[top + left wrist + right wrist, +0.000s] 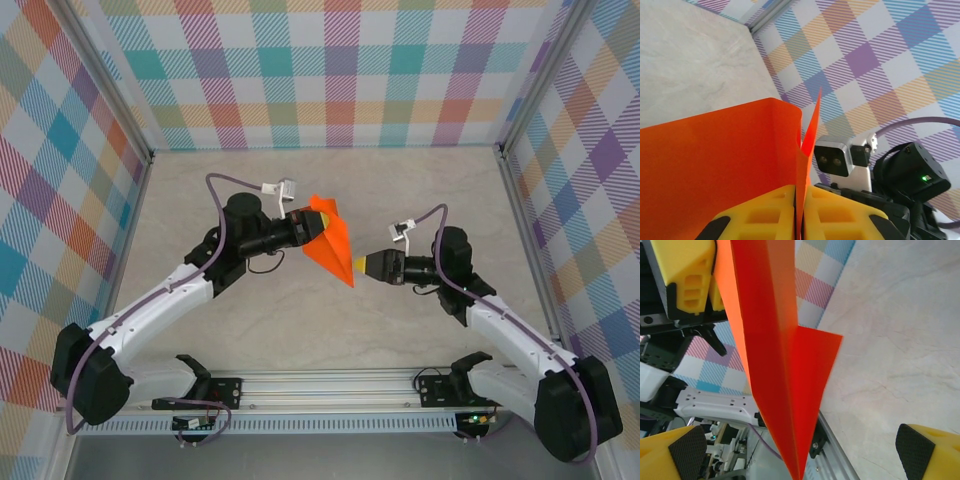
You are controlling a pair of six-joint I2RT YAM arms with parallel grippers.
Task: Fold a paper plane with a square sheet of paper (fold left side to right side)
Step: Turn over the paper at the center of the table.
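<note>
Orange paper plane (333,245), pinched by the left gripper (312,224), points its tip near-right between the spread jaws of the right gripper (361,267).

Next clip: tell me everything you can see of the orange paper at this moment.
The orange paper is thin and bright, creased into a narrow pointed dart with layered flaps. The left gripper is shut on its wide end, yellow fingers pinching the layers, and it appears to be held clear of the table. Its tip points toward the right gripper, whose open jaws stand either side of the tip without touching it.
</note>
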